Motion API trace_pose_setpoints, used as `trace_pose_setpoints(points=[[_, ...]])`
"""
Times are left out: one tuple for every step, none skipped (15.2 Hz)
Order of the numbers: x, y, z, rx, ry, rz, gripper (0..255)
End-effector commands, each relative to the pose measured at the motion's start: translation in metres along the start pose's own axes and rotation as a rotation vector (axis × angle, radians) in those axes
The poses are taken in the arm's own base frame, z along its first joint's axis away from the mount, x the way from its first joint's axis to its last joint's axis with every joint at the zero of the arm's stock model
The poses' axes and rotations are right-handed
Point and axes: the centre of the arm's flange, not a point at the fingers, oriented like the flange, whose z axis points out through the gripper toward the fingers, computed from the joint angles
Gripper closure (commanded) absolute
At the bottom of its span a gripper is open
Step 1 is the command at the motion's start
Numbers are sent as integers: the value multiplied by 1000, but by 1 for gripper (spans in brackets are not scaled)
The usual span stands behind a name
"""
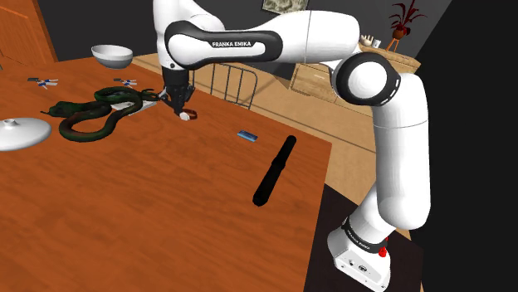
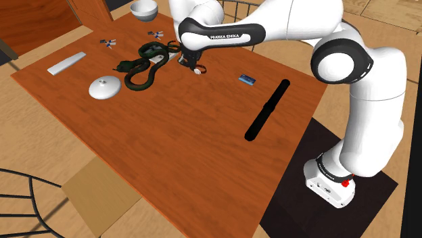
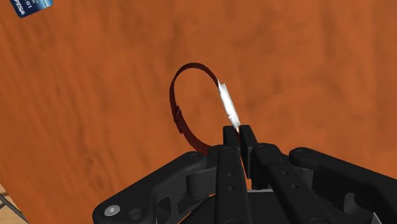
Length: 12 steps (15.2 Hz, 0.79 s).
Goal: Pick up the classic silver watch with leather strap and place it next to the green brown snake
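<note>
Black two-finger tool (image 3: 238, 132), fingers drawn nearly together and clamped on the watch (image 3: 227, 105) at the lower end of its silver case, close to the strap junction. Case seen edge-on as a thin bright sliver. Dark red-brown strap (image 3: 176, 111) closed into a loop arching away from the fingers, with a buckle or keeper opposite the case. Judged light and easy to carry. Case stiff, smooth and probably slippery between narrow pads; strap soft and liable to sag or swing. Best taken across the rigid case or at its lug, as here, rather than by the strap alone. Grip narrow and near one end of the case, hence some risk of the watch pivoting. In the shoulder view, tool and watch low over the wood-grained table (image 1: 166, 216), near the green-brown snake (image 1: 76, 107), on the shoulder view's right of it. Contact between watch and table not discernible. Farther out: small blue item (image 1: 246, 134), long black cylinder (image 1: 276, 172), white lid (image 1: 21, 133) and white bowl (image 1: 111, 55), all well apart from the watch. Placement beside the snake judged close to complete, release pending.
</note>
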Motion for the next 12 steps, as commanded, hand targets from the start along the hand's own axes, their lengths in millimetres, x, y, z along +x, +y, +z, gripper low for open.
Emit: trace_pose_setpoints(points=[[1,0,11,0,0,0,255],[0,-1,16,0,0,0,255],[0,-1,21,0,0,0,255],[-1,-2,26,0,0,0,255],[-1,-2,32,0,0,0,255],[-1,-3,37,0,0,0,255],[-2,-3,42,0,0,0,255],[-2,-4,47,0,0,0,255],[-3,-4,53,0,0,0,255],[-3,-5,58,0,0,0,255],[-3,-5,63,0,0,0,255],[-4,-6,68,0,0,0,255]])
